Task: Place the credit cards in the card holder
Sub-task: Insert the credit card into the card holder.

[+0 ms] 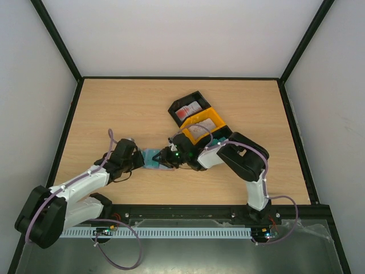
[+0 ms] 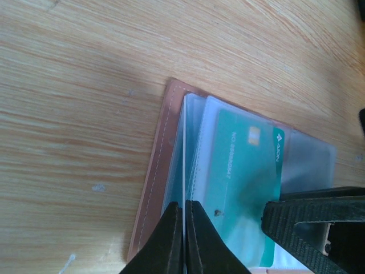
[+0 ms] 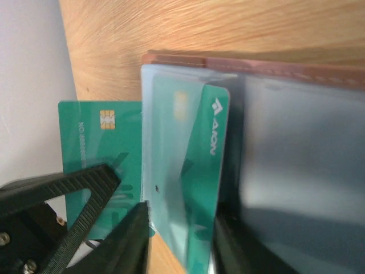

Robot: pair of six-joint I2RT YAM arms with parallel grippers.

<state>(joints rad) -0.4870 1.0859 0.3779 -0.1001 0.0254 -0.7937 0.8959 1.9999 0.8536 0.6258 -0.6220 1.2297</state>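
Left wrist, tool point(image 2: 183, 206) pinching teal card, another beside

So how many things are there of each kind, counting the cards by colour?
Teal green plastic card: 3
White card with red marks: 1
Pale beige card: 1
Black plastic tray: 2
Yellow plastic tray: 1
Reddish-brown folding card holder: 1
Total: 9

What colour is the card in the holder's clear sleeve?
Teal green card with a gold chip; clearest in left wrist view.
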